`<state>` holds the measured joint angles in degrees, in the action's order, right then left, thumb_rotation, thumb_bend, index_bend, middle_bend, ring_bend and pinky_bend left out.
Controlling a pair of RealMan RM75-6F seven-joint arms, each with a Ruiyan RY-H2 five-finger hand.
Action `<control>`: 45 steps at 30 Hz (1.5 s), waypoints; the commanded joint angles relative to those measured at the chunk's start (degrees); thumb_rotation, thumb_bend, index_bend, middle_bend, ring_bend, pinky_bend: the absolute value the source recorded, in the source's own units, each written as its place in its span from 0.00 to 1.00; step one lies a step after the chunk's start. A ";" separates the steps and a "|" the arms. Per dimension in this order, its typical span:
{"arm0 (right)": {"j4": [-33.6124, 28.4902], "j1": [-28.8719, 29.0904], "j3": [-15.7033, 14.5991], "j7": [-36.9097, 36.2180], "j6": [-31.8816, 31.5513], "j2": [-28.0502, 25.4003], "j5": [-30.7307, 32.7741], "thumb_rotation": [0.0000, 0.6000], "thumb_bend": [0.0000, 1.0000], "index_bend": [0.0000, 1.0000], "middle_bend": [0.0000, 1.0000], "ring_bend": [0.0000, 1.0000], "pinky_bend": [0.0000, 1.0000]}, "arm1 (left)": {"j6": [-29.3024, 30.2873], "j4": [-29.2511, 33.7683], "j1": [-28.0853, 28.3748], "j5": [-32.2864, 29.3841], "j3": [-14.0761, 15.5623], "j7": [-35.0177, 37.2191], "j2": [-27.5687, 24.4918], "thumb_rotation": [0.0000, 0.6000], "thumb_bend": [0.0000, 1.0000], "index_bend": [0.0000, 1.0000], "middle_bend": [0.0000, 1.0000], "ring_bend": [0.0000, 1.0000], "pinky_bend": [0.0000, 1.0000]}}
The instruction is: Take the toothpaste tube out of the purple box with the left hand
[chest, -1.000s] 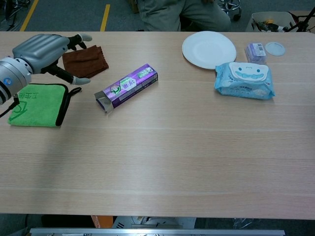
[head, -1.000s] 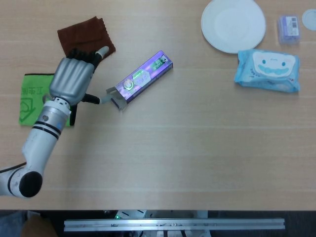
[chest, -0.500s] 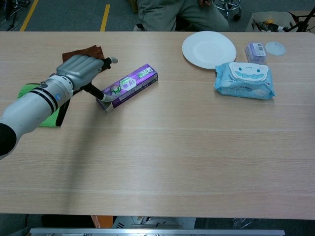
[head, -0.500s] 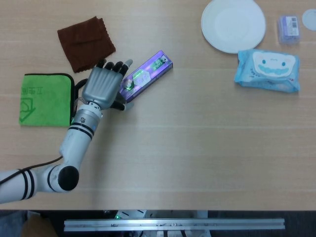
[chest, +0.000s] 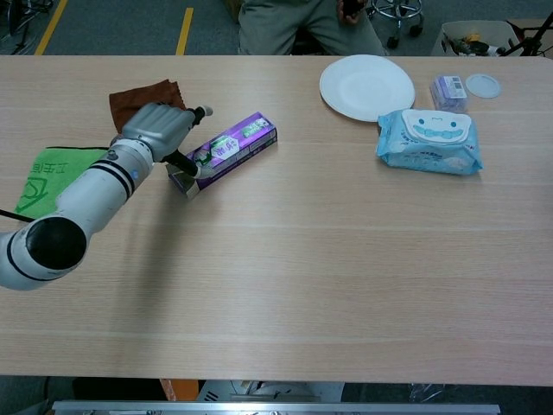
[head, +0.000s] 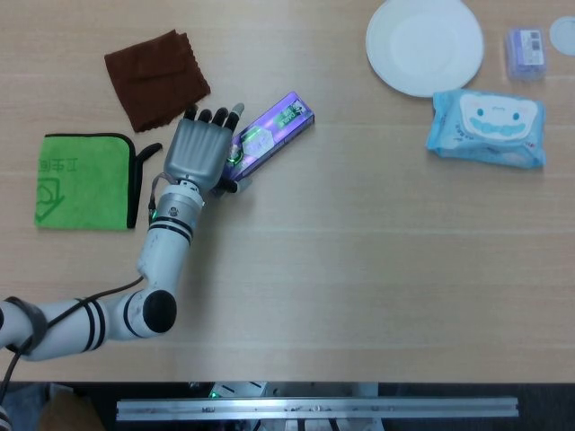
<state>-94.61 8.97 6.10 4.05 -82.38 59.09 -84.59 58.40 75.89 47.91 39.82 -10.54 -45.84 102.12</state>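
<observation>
The purple box (head: 274, 127) lies slantwise on the wooden table, its open end pointing to the lower left. My left hand (head: 200, 151) lies over that open end with the fingers stretched out flat toward the far side. In the chest view the left hand (chest: 156, 128) partly covers the near-left end of the purple box (chest: 233, 145), and the thumb reaches down against the open flap. The toothpaste tube is not visible; the hand partly hides the box's mouth. My right hand appears in neither view.
A brown cloth (head: 154, 76) and a green cloth (head: 81, 180) lie left of the hand. At the far right are a white plate (head: 424, 45), a blue wipes pack (head: 487, 127), a small container (head: 526, 52) and a lid (head: 562, 34). A person (chest: 302, 26) sits behind the table.
My left hand has swung right from beside the green cloth to the box's open end and now partly covers it. The box has barely shifted.
</observation>
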 commanded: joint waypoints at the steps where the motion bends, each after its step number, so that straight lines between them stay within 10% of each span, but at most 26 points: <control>1: 0.24 -0.18 -0.03 -0.11 -0.16 -0.03 0.06 1.00 0.18 0.38 0.39 0.41 0.43 | -0.60 -1.51 0.72 -1.26 0.02 -0.78 1.59 0.55 0.15 0.06 0.18 0.20 0.15; 11: 1.10 -0.73 -0.19 -1.49 -0.52 -0.32 0.26 1.00 0.18 0.38 0.39 0.41 0.43 | -0.17 -10.20 1.73 -0.32 -0.21 -0.29 7.27 0.58 0.15 0.12 0.24 0.23 0.16; 24: 1.41 -0.75 -0.29 -1.65 -0.59 0.04 -0.11 1.00 0.18 0.38 0.39 0.41 0.43 | -1.07 -14.99 -1.36 4.10 1.50 3.10 5.55 0.96 0.15 0.29 0.36 0.27 0.16; 45: 1.01 -2.25 -0.39 -2.08 -2.31 -0.73 0.33 1.00 0.18 0.38 0.39 0.41 0.43 | -3.55 -13.23 1.38 5.21 -2.21 4.52 7.55 0.95 0.15 0.22 0.29 0.25 0.16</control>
<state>-93.62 6.75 5.71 1.98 -84.67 58.38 -84.28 55.35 63.48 48.84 45.34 -12.41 -41.25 108.96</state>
